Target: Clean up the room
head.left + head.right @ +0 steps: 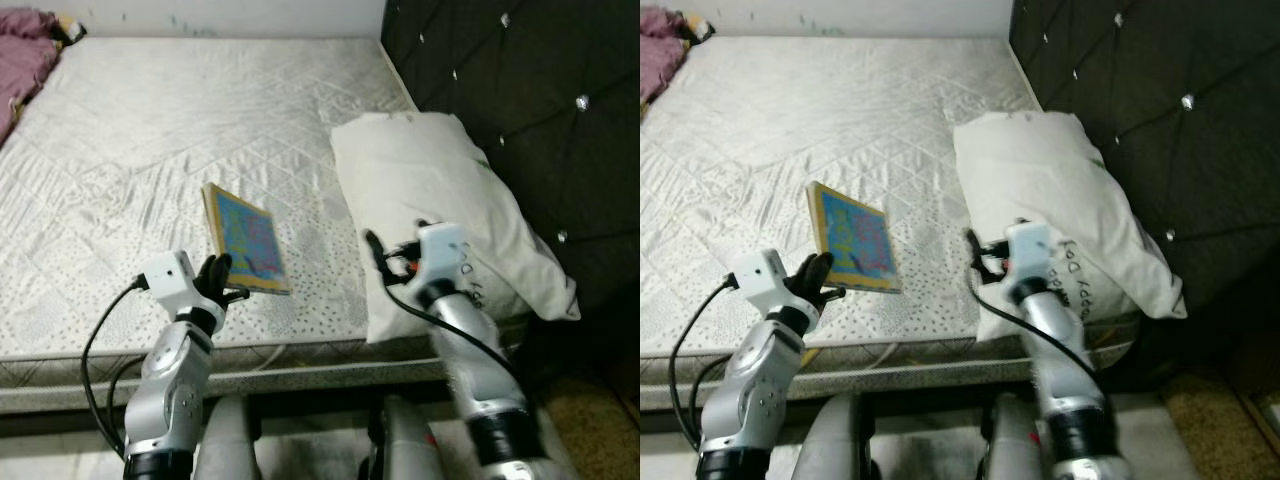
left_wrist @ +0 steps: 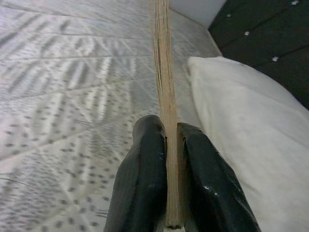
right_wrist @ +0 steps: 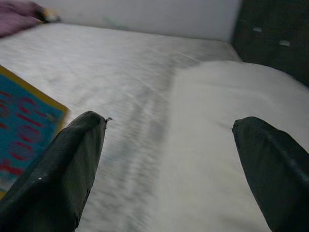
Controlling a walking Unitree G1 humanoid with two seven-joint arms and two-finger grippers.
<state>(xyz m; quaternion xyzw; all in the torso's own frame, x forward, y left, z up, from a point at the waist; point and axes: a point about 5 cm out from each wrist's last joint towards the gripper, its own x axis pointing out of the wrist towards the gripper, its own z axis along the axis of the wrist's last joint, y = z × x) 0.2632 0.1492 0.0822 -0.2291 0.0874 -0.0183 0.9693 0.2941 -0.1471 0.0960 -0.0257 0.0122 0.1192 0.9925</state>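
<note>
The robot is standing at the side of a bed, and the left gripper (image 1: pixel 225 283) is holding a thin picture book (image 1: pixel 247 238) by its near lower corner. In the left wrist view the two black fingers (image 2: pixel 145 179) are pressing flat against both sides of the book's edge, so the jaws are closed on it with nothing else between. The book, with its yellow border and blue cover, is tilting up from the quilted mattress (image 1: pixel 150 150); its near end is lifted by the gripper, and I cannot tell whether the far end is touching the sheet.

The right gripper (image 3: pixel 166 164) is hovering near the edge of the white pillow (image 1: pixel 440 190), which is lying against the dark tufted headboard (image 1: pixel 530 110). Its fingers are standing wide apart and holding nothing.

At the far corner of the bed a purple cloth (image 1: pixel 25 60) is lying in a heap.

In my judgement, the step in hand is taking the book off the bed. The next move is calling for a steady lift so the thin book is not slipping from the corner grasp, then carrying it to a proper place, which is not in view here. The pillow and the cloth seem to be waiting for later.
</note>
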